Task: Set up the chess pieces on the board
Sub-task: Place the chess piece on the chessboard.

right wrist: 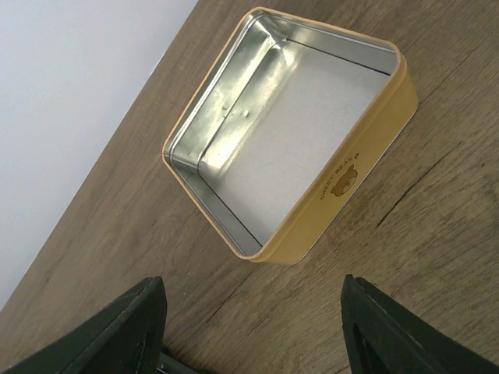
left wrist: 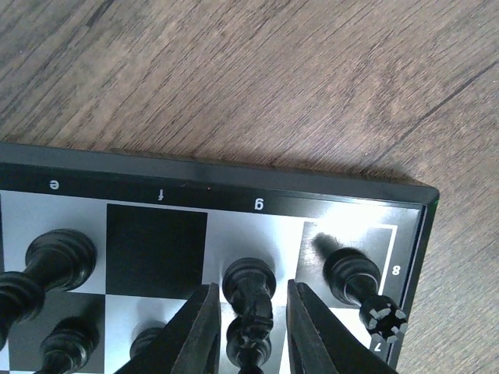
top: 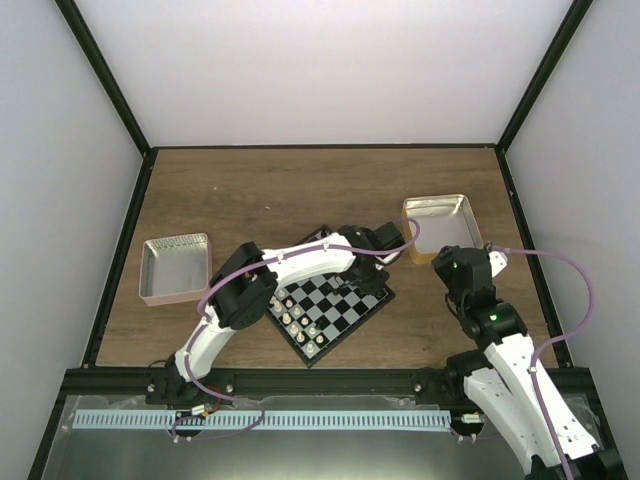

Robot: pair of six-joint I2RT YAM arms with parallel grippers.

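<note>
Straddling the black knight (left wrist: 251, 308) on the edge row of the board (left wrist: 156, 187), my left claw (left wrist: 251, 288) stands slightly parted, fingers just clear of it, a black rook (left wrist: 355, 276) on the corner square beside. Right of the board, my right claw (right wrist: 253, 327) gapes wide over the tan tin (right wrist: 343, 187).

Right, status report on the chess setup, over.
Left hand open astride black piece on the board. Right hand open, empty, by yellow tin. Neighbouring pieces close.
</note>
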